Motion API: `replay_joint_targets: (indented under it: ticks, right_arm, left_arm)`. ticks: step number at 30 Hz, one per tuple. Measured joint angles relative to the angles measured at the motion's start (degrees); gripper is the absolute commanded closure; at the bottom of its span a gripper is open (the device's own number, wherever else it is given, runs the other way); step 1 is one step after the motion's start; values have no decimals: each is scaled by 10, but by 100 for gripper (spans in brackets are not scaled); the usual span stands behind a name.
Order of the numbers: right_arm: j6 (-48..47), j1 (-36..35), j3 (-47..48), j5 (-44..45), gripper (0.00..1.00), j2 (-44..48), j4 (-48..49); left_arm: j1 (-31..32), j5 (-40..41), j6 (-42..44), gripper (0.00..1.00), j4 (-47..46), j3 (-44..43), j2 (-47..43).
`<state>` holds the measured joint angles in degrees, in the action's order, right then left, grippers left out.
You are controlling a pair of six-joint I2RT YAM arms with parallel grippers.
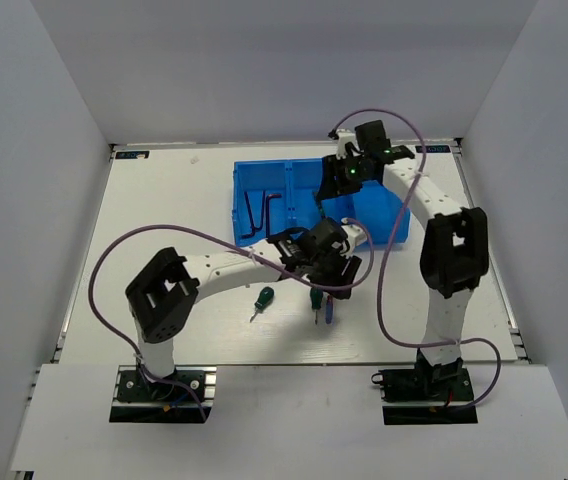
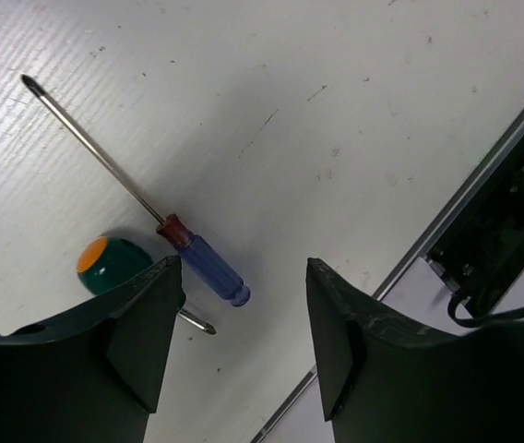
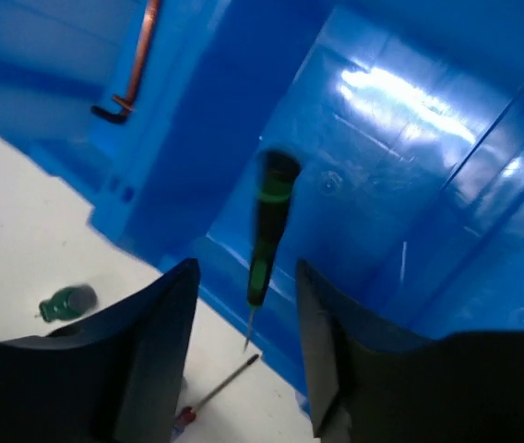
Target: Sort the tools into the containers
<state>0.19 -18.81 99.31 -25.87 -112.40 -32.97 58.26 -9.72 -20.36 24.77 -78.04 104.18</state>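
The blue tray (image 1: 254, 172) stands at the back middle, with dark hex keys (image 1: 260, 214) in its left compartment. My right gripper (image 1: 326, 195) hangs open over the tray (image 3: 410, 185). In its wrist view its jaws (image 3: 245, 268) are apart and a slim dark-and-green screwdriver (image 3: 267, 226) sits between and beyond them, ungripped, tip past the tray's near wall. My left gripper (image 1: 330, 264) is open and empty (image 2: 244, 268) over a blue-handled screwdriver (image 2: 203, 265) and a stubby green screwdriver (image 2: 107, 264), which its left finger partly hides.
A second stubby green screwdriver (image 1: 263, 297) lies alone on the white table, left of the pair (image 1: 316, 298). The table's front edge rail (image 2: 465, 203) runs close to the left gripper. Purple cables loop over both arms.
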Motion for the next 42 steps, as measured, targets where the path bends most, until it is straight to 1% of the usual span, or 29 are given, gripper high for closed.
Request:
replay_joint_targets:
  ticks: [1,4,8,11,13,18,21,22,23,25,26,27,29,30,31,32,33,36,39,40,41,42]
  right_arm:
    - [1,-4,1,9,42,-17,-2]
    - [8,-11,2,24,42,-37,-3]
    - [18,-10,0,30,42,-16,4]
    - [30,2,-40,34,42,39,22]
    - [40,17,-78,35,42,93,28]
    - [47,77,-164,37,42,210,50]
    - [47,115,-205,36,42,249,48]
    - [47,126,-218,36,42,257,48]
    - [47,136,-234,33,42,265,48]
    - [47,153,-264,31,42,278,45]
    - [47,162,-279,30,42,285,43]
    - [47,168,-291,27,42,292,38]
    - [45,183,-305,22,45,305,30]
    - [44,191,-309,18,54,312,27]
    - [40,198,-313,15,64,320,25]
    - [35,206,-317,12,100,330,22]
    - [28,212,-319,11,100,338,15]
    - [-9,230,-351,2,100,375,12]
    - [-64,238,-405,-21,100,409,-9]
    - [-81,238,-424,-30,98,416,-17]
    - [-96,239,-441,-35,77,422,-21]
    - [-110,239,-458,-43,53,426,-33]
  left_arm:
    - [6,7,-2,33,4,-7,10]
    - [21,27,-6,33,17,-22,37]
    - [35,63,-9,36,48,-66,85]
    - [40,99,-16,36,75,-97,118]
    - [41,123,-19,37,91,-108,134]
    - [41,172,-26,37,127,-125,164]
    - [41,195,-29,40,139,-130,172]
    - [41,198,-29,43,142,-133,175]
    - [41,200,-30,54,145,-136,177]
    - [41,202,-33,69,148,-144,183]
    - [41,202,-33,81,149,-146,184]
    - [41,202,-33,83,150,-148,185]
    - [41,202,-31,87,155,-154,188]
    - [41,203,-32,87,157,-159,190]
    - [41,204,-32,89,160,-164,191]
    - [40,207,-32,90,167,-169,192]
    - [38,210,-32,90,171,-176,192]
    - [28,230,-31,90,187,-216,192]
    - [1,242,-30,90,207,-275,192]
    - [-10,245,-30,90,210,-297,193]
    - [-22,251,-29,90,210,-317,194]
    - [-37,257,-28,90,211,-339,195]
